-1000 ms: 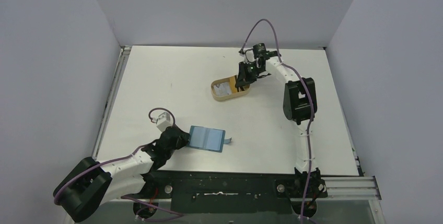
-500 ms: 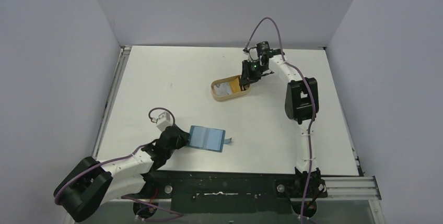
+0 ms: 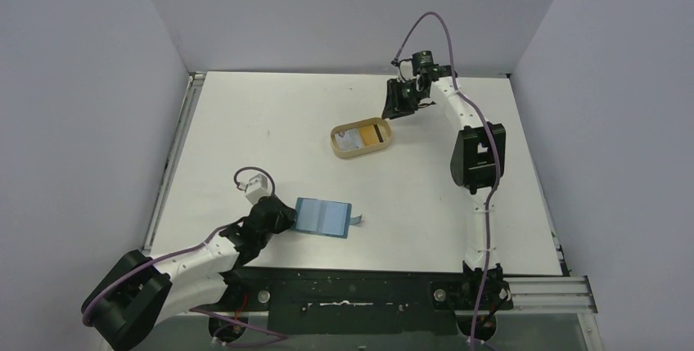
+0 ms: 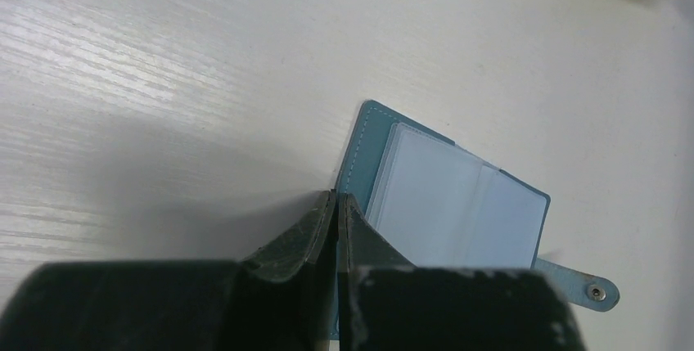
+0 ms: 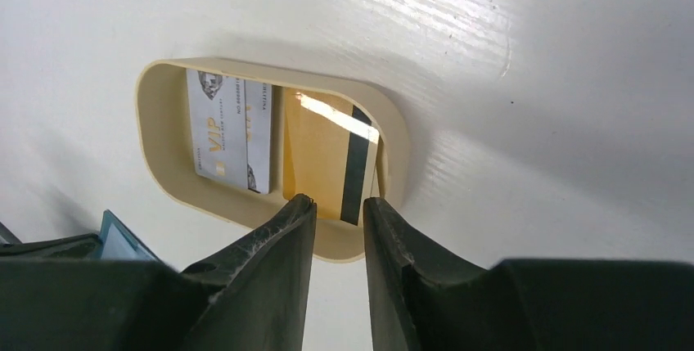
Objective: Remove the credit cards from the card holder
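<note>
The teal card holder (image 3: 324, 217) lies open on the table near the front, its pale slots (image 4: 458, 212) showing no card. My left gripper (image 3: 284, 218) is shut on its left edge (image 4: 334, 197). The credit cards lie in the tan oval tray (image 3: 340, 150): two overlapping whitish ones (image 3: 353, 136) on the left and the gold one with a dark stripe (image 3: 376, 132) on the right. In the right wrist view the whitish cards (image 5: 233, 130) and the gold card (image 5: 323, 155) lie side by side. My right gripper (image 3: 398, 104) hovers behind and right of the tray, slightly open and empty (image 5: 340, 200).
The holder's snap tab (image 4: 591, 290) sticks out to the right. The tray's rim (image 5: 394, 134) stands a little above the table. Grey walls close the table in at the back and both sides.
My right gripper has lifted out of the tray and drawn back to the right, leaving the gold card in the tray. The left arm and the holder have not moved.
</note>
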### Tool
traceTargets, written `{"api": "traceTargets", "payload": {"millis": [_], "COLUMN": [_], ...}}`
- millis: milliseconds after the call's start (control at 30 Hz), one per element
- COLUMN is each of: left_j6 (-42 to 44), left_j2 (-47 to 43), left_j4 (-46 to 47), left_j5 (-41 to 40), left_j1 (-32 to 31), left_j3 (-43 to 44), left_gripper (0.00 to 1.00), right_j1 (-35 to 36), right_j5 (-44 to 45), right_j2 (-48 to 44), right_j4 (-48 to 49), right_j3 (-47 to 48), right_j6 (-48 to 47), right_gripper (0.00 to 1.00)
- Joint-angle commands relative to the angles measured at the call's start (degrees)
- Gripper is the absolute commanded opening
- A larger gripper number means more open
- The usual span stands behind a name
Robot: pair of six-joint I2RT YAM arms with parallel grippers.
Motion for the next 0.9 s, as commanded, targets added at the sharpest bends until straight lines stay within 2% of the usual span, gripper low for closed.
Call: {"api": "traceTargets", "payload": {"millis": [0,100,233,400,633,867], "left_j6": [2.62,3.59,4.3,5.97,7.26,8.0], "left_j2": [-2.47,-4.41,-7.45,-9.04,-5.99,-3.15], "left_j4": [-3.12,-5.5,-9.21,-11.9,-15.93,-20.32], "left_j5": [0.58,0.5,1.01,2.1,5.17,1.39], "left_j1": [0.38,0.46,0.55,0.55,-0.17,-4.86], "left_j3": [2.87,3.58,5.21,9.0,15.58,20.58], "left_gripper": [0.0,0.0,0.0,0.0,0.0,0.0], "right_j1": [-0.19,0.1,2.25,4.28,9.02,14.45], "right_j5": [1.15,0.72,4.32,4.18,1.68,-1.39], "right_j2": [-7.23,-11.69,-19.76,-28.69,-38.87,-44.92], "right_j4": [-0.2,1.52,4.64,10.77,19.5,28.65], "right_j3": [3.4,-0.35,-8.83,-23.31,-43.85,-60.55], "right_j6": [-0.5,-0.73,-1.24,2.78,6.9,13.97], "right_gripper": [0.31,0.36,0.43,0.43,0.43,0.44]}}
